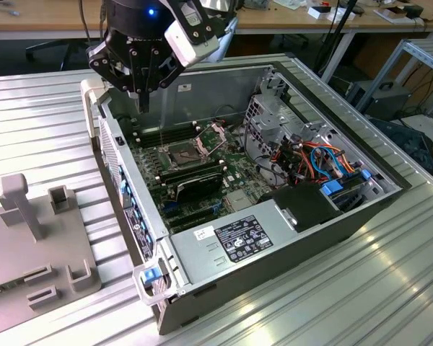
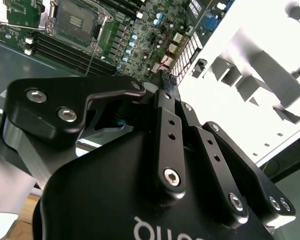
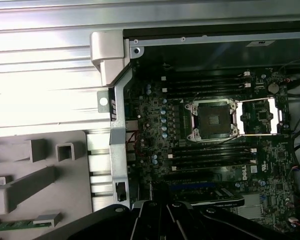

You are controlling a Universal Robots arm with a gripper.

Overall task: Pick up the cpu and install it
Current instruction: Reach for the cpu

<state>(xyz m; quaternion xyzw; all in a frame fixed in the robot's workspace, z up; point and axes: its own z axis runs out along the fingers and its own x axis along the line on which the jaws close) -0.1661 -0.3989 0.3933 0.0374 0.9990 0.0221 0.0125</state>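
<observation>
I start from the ribbed metal surface [image 1: 390, 288], which carries the open computer case [image 1: 274, 267] and, toward the exterior view's left, the grey fixture [image 1: 58, 252] with its slots and posts. Inside the case lies the motherboard [image 3: 155, 125].

My pincer [image 1: 142, 104] hangs above the case, near the wall on the exterior view's left and short of the middle of the board. It is narrow, the pads drawn close together, and I can make out nothing silver between them.

The hinged frame [image 3: 275, 115] stands swung open beside the socket [image 3: 213, 119]. The socket is bare and dark, so the cpu is not seated there. Where the cpu itself lies I cannot tell.

As I judge it, the pick-up is the step in hand, and the installing is not begun. To do it well I should:
- take the chip by two opposite edges, flat and level, never pinching its faces;
- squeeze only enough to hold it, since it is thin and could slip or tilt;
- keep my travel high enough to clear the case wall and the raised frame;
- keep my pads off the open socket, whose contacts would likely bend at a touch.
</observation>
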